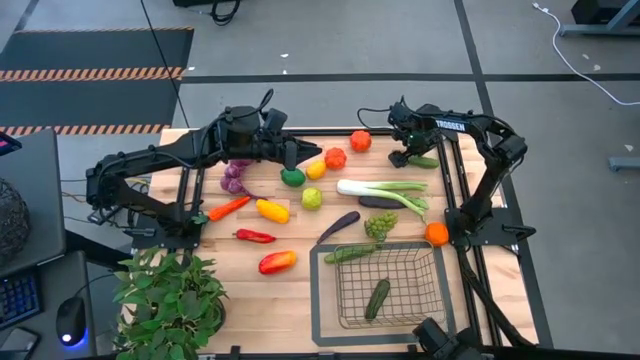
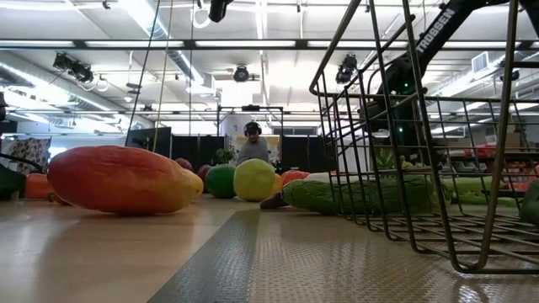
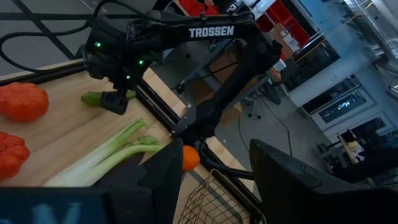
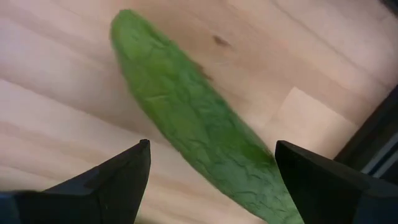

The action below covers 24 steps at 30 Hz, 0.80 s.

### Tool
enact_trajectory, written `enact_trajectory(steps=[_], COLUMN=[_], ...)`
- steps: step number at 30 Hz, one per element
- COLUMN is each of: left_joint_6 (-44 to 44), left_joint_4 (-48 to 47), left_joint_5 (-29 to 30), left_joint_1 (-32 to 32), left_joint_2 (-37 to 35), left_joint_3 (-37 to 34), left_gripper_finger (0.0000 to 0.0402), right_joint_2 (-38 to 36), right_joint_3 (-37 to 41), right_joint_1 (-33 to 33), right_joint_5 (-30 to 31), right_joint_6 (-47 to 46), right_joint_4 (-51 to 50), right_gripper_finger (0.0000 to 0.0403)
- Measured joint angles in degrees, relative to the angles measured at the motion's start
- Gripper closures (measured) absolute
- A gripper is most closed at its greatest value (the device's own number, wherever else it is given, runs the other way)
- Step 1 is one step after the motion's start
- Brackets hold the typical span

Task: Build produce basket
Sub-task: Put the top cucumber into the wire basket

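- The right gripper (image 1: 412, 156) sits low at the far right of the table, fingers (image 4: 118, 180) spread wide on either side of a green cucumber (image 4: 193, 137) that lies flat on the wood; no finger is seen touching it.
- The left gripper (image 1: 300, 152) hangs above the far middle of the table, over the lime (image 1: 292, 177), lemon (image 1: 315, 169) and red tomato (image 1: 335, 158); its fingers (image 3: 292, 180) stand apart with nothing between them.
- A leek (image 1: 385, 192) lies between the two grippers, an eggplant (image 1: 338, 226) nearer.
- The basket (image 1: 385, 288) stands at the near right, one cucumber (image 1: 377, 299) inside it and another (image 1: 349, 254) resting across its far-left corner.
- Carrot and peppers (image 1: 276, 262) are spread over the left half.
- A potted plant (image 1: 170, 295) stands at the near-left corner.
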State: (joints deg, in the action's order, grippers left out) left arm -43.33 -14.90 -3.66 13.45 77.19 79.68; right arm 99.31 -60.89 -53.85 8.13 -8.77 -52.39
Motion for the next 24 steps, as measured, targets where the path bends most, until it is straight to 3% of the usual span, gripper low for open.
enact_trajectory(steps=[15, 19, 24], left_joint_6=[0.00, 0.00, 0.26], left_joint_4=[-0.01, -0.01, -0.02], left_joint_5=[-0.02, -0.04, -0.04], left_joint_1=[-0.20, -0.20, -0.20], left_joint_2=[0.00, 0.00, 0.00], left_joint_3=[0.00, 0.00, -0.02], left_gripper_finger=[0.0212, 0.0212, 0.0212], right_joint_2=[-0.68, -1.64, -1.77], right_joint_3=[5.03, 4.85, 4.79], right_joint_1=[1.67, 2.15, 2.11], right_joint_5=[-3.19, -2.92, -3.10], right_joint_6=[-2.54, -3.13, -3.29], right_joint_4=[-0.15, -0.46, -0.64], right_gripper_finger=[0.0060, 0.0102, 0.0192])
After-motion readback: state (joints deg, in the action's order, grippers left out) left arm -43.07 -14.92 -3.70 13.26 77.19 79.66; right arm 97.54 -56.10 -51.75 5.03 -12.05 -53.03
